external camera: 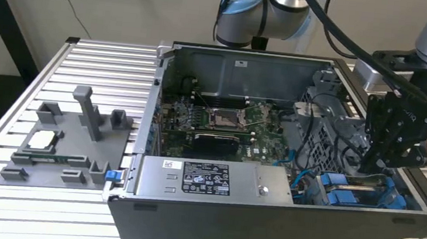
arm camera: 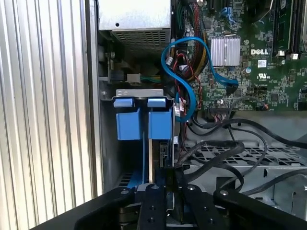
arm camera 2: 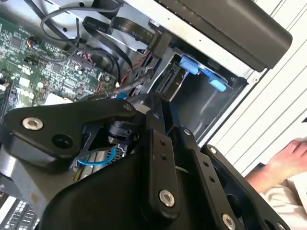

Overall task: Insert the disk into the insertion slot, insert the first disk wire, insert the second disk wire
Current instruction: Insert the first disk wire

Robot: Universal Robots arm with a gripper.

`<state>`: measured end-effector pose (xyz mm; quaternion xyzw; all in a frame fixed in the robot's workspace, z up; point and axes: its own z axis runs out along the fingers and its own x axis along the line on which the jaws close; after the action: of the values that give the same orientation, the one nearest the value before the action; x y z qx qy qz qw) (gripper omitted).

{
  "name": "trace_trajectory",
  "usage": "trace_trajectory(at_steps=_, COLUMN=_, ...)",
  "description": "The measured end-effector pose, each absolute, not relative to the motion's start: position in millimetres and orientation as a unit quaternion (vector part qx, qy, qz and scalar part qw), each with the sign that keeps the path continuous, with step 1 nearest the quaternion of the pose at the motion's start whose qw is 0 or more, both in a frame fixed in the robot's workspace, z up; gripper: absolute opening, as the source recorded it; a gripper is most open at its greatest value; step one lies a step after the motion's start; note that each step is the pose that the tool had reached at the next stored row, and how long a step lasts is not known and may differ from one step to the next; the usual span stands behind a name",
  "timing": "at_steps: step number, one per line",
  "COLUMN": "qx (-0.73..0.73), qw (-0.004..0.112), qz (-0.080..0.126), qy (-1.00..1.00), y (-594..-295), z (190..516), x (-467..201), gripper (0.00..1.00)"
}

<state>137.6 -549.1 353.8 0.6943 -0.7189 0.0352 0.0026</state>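
**Disk bay, open computer case: disk apparently seated, wires unconfirmed**

**Exterior view.** The computer case [external camera: 265, 230] stands with its side open on a slatted table [external camera: 101, 62]. The gripper [external camera: 372, 167] hangs inside the case at about four o'clock from the processor socket [external camera: 224, 119], directly over the insertion slot [external camera: 371, 180]. The blue disk carriers [external camera: 345, 194] lie in the drive cage at about seven o'clock from the gripper, near it. How wide the gripper stands, and whether it has hold of anything, cannot be told.

**Second wrist view.** The gripper [arm camera 2: 156, 110] points toward the insertion slot [arm camera 2: 204, 103], with two blue carrier tabs [arm camera 2: 189, 64] at the slot's far edge. A person's hand [arm camera 2: 288, 160] rests outside the case wall.

**First wrist view.** The two blue disk carriers [arm camera: 128, 123] sit side by side within the insertion slot [arm camera: 139, 92]. The gripper [arm camera: 170, 190] is just beside their near end. A blue data cable [arm camera: 164, 60] loops between the cage and the motherboard [arm camera: 249, 48].

**Status, as judged.** The disk step looks complete. Neither disk wire can be confirmed as plugged in, so both wire steps count as open.
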Motion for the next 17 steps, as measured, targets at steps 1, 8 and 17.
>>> trace_trajectory(at_steps=1, qx=0.694, qw=0.002, qz=0.035, qy=-0.719, y=-549, z=353, x=138, gripper=0.00)
trace_trajectory(at_steps=8, qx=0.694, qw=-0.004, qz=0.042, qy=-0.719, y=-549, z=346, x=142, gripper=0.00)
trace_trajectory(at_steps=17, qx=0.695, qw=-0.005, qz=0.043, qy=-0.717, y=-550, z=342, x=148, gripper=0.00)
